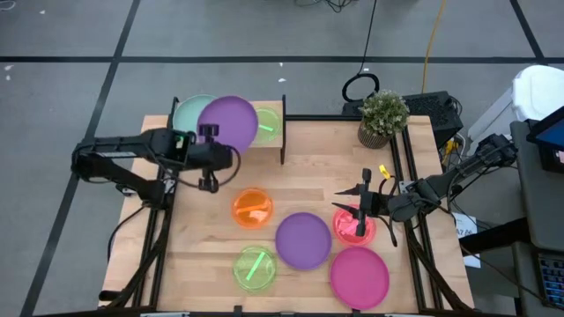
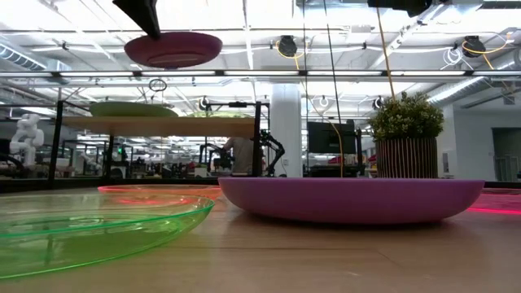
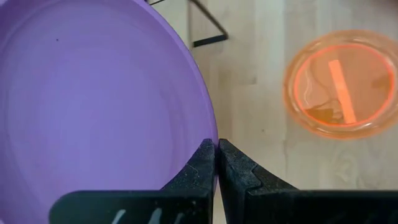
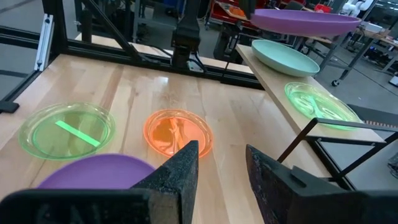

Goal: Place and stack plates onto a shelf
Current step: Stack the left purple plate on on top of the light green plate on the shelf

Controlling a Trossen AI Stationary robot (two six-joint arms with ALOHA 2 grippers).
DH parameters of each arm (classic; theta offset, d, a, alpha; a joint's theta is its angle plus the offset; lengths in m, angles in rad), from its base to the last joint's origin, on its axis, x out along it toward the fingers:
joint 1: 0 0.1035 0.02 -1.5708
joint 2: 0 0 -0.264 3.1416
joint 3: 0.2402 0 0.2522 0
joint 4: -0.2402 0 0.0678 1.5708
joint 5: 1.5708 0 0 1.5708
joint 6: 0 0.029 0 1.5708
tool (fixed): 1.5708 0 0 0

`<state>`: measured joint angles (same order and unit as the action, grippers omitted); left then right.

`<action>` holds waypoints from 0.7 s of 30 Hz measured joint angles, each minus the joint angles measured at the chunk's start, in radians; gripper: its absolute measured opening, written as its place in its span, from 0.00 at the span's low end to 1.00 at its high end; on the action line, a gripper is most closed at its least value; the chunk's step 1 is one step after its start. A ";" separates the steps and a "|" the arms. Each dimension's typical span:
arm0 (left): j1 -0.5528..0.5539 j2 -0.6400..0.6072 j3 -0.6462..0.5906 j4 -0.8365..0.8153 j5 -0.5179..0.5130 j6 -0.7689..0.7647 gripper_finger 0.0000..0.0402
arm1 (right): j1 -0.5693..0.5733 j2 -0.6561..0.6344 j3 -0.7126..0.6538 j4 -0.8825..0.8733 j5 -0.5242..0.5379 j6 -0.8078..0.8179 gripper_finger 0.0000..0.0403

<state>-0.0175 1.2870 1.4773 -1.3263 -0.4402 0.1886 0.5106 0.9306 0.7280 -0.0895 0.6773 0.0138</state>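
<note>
Now my left tool pinches the rim of the purple plate, held above the shelf over the teal plate. Stiff, light, slippery plastic; edge grips suit it. My right tool hangs open, empty.

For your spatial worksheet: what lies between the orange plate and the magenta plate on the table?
The high view shows a purple plate between orange plate and magenta plate.
</note>
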 joint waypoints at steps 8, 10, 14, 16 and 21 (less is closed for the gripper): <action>0.085 -0.062 0.000 -0.001 0.001 0.039 0.03 | 0.000 0.000 0.000 0.002 0.000 -0.006 0.29; 0.106 -0.073 0.000 0.000 0.001 0.059 0.03 | 0.000 0.000 0.000 0.002 0.000 -0.007 0.29; 0.157 -0.084 0.000 0.005 0.001 0.096 0.03 | 0.000 0.000 0.000 0.002 0.000 -0.007 0.29; 0.188 -0.084 0.000 0.012 0.001 0.119 0.03 | 0.000 0.000 0.000 0.002 0.000 -0.007 0.29; 0.284 -0.084 0.000 0.012 0.012 0.159 0.03 | 0.000 0.000 0.000 0.002 0.000 -0.007 0.29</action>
<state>0.2661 1.2030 1.4773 -1.3144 -0.4278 0.3473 0.5106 0.9306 0.7280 -0.0875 0.6769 0.0067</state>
